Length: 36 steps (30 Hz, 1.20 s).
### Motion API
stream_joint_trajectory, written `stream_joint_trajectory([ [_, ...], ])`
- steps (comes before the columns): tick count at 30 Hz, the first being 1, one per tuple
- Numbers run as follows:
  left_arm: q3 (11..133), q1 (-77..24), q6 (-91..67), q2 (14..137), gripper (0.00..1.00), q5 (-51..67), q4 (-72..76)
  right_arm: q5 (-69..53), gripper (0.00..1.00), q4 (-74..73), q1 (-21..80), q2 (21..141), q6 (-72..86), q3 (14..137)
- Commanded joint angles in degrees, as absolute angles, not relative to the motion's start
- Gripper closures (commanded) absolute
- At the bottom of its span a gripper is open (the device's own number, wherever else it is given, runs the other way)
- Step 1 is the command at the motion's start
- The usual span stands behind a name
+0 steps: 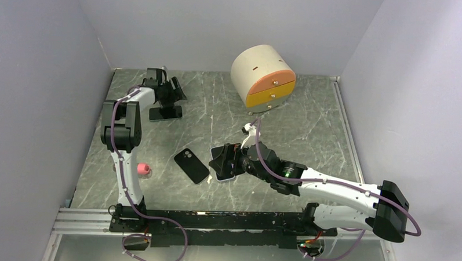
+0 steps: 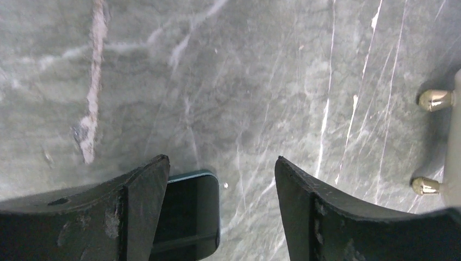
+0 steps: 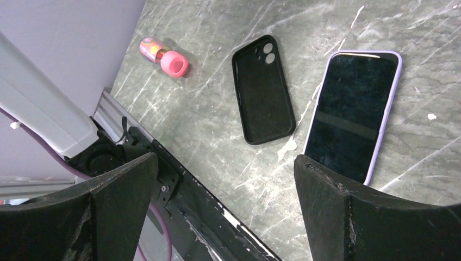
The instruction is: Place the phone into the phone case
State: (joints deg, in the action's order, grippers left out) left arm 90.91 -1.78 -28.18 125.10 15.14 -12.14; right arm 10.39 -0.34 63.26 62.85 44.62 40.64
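Black phone case [image 3: 263,89] flat on grey marble table [image 3: 217,130], long axis diagonal, camera cutout at far-left end. Lilac-edged phone [image 3: 353,114] just right of it, screen up, at an angle to it, not touching. Right gripper [image 3: 225,159] above phone, jaws wide, empty. Small pink bottle [image 3: 163,57] left of case. Left gripper [image 2: 220,159] far left, wide, empty, over teal-edged dark phone [image 2: 190,212].

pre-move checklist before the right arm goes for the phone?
1. Right gripper open: ok.
2. Phone flat, screen up, nothing on it: ok.
3. Phone case open side up and empty: ok.
4. Phone and phone case side by side, close but not overlapping: ok.
5. Phone centred under the right gripper: not ok, in the right wrist view it lies off to one side.
6. Left gripper out of the way: ok. It is open at the far left, over a dark device. That is a second phone.
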Motion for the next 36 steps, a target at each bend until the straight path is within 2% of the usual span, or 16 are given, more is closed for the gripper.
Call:
stream_joint_trajectory([
  [1,86.7,-3.2,-27.7,121.5,0.24,13.8,-19.2,10.4,0.02,1.5,63.4,62.3,45.8,40.5],
  [8,82.9,-3.8,-26.2,117.9,0.24,7.3,-25.8,9.6,0.02,2.5,63.4,62.9,45.6,40.5],
  [18,75.2,-3.8,-28.2,106.3,0.24,-4.0,-31.9,9.2,0.02,2.9,63.4,63.6,45.9,40.7],
  [23,78.3,-3.8,-27.7,105.4,0.19,-10.0,-35.2,9.6,0.02,4.0,63.4,62.7,46.1,40.1],
  [30,81.6,-2.3,-15.8,107.2,0.08,-7.8,-34.4,9.7,0.02,3.5,63.5,61.5,46.5,39.3],
  [36,89.2,-0.2,-11.0,114.4,0.06,-4.7,-38.6,10.4,0.02,3.6,63.5,60.3,45.9,39.0],
])
